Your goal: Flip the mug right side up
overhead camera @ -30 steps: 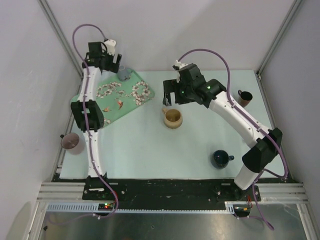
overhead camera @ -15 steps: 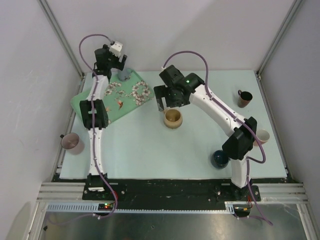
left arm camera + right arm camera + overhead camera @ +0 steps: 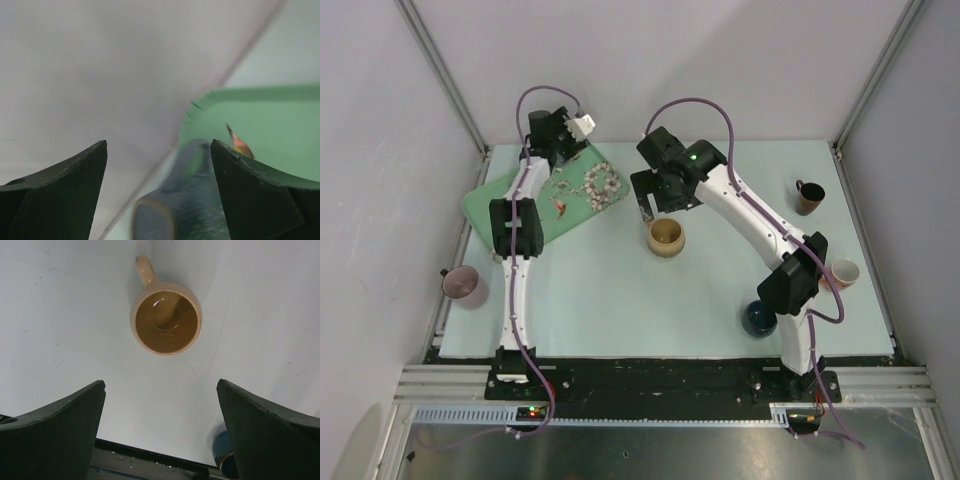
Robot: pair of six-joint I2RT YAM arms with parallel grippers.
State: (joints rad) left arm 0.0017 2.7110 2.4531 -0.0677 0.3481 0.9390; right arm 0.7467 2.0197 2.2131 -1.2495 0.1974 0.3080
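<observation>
A grey-blue mug with a brownish rim lies between the open fingers of my left gripper, at the back corner of the green tray. It is blurred and I cannot tell which way up it is. In the top view my left gripper hides this mug. My right gripper is open and empty, hovering just behind a tan mug that stands upright on the table. The tan mug also shows in the right wrist view, ahead of the open right gripper.
The floral green tray lies at the back left. A pink mug sits at the left edge, a dark brown mug at the back right, a pale mug at the right, and a dark blue mug near the right arm's base.
My left gripper has swung right over the tray's back corner and now covers the grey-blue mug. My right arm has turned its gripper and lowered it a little, behind the tan mug.
</observation>
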